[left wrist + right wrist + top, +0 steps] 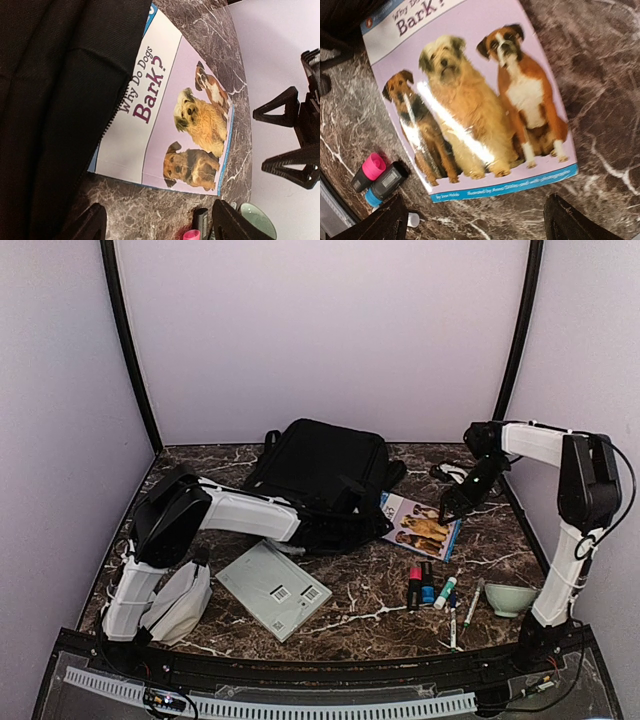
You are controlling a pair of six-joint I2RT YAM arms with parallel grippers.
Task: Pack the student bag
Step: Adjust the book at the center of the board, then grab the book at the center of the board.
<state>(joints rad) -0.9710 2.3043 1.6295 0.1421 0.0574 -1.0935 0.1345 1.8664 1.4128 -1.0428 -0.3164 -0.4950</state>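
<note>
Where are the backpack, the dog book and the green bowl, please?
backpack [320, 465]: top view, middle of its black front.
dog book [470, 100]: right wrist view, middle dog on its cover.
green bowl [510, 605]: top view, its outer wall.

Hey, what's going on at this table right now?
Two robot arms are packing a black backpack. Neither holds anything. The left gripper is open next to the bag's edge, and the right gripper hangs open over a dog picture book, whose title end is beside the bag. Markers, a green bowl, a flat grey case and a soft pouch lie on the table.
</note>
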